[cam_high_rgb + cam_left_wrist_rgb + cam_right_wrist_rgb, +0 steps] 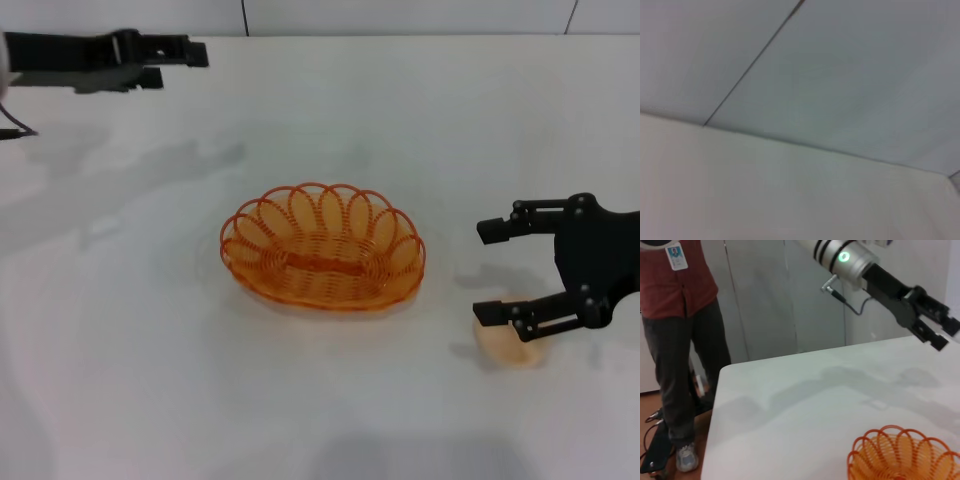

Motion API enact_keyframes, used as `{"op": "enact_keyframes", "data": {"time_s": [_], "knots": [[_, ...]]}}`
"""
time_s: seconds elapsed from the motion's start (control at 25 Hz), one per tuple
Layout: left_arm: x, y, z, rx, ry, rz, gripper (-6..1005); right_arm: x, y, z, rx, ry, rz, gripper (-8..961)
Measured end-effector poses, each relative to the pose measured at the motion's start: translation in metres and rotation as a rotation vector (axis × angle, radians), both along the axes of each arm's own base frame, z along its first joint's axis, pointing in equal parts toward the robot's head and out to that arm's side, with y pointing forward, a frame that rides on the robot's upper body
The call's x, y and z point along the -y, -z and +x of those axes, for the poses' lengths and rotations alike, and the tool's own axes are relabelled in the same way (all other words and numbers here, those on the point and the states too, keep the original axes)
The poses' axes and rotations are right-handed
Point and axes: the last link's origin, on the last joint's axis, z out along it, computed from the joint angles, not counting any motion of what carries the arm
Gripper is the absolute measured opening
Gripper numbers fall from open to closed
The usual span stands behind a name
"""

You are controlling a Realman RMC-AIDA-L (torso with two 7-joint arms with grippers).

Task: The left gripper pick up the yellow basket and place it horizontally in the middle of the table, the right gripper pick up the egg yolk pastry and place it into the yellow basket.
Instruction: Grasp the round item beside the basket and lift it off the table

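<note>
The yellow basket [322,250] lies lengthwise across the middle of the white table [140,360], upright and empty. Its rim also shows in the right wrist view [902,455]. The egg yolk pastry [512,346] sits on the table to the basket's right, partly under my right gripper's near finger. My right gripper [488,272] is open, raised over the table, with its fingers pointing at the basket and the pastry below the near fingertip. My left gripper [183,66] is raised at the far left corner, open and empty. It also shows in the right wrist view [946,335].
A person in a red shirt [680,330] stands beyond the table's far left edge [715,390]. A grey panelled wall [840,75] runs behind the table. The left wrist view shows only wall and tabletop.
</note>
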Motion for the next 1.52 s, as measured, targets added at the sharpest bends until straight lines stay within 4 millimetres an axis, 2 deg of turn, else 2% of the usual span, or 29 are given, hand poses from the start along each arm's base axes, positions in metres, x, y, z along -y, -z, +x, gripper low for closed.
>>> {"op": "enact_keyframes", "data": {"time_s": [0.28,0.56,0.72,0.88,1.12,1.52], "knots": [[0.023,-0.022,-0.003,0.008,0.23,0.035,880,-0.006,0.003,-0.002,0.0,0.012,0.031,855],[0.051,-0.043,-0.007,-0.08,0.424,-0.068,880,-0.012,0.008,-0.005,0.005,0.017,0.058,855],[0.069,-0.048,-0.005,-0.112,0.53,-0.156,880,-0.014,0.01,-0.006,0.005,0.029,0.065,855],[0.082,-0.043,-0.007,-0.168,0.573,-0.28,879,-0.015,0.011,-0.006,0.01,0.043,0.062,855],[0.091,-0.024,-0.007,-0.24,0.613,-0.434,879,-0.015,0.012,-0.006,0.016,0.046,0.057,854],[0.091,-0.014,-0.003,-0.254,0.645,-0.472,879,-0.014,0.012,-0.004,0.04,0.062,0.046,854]]}}
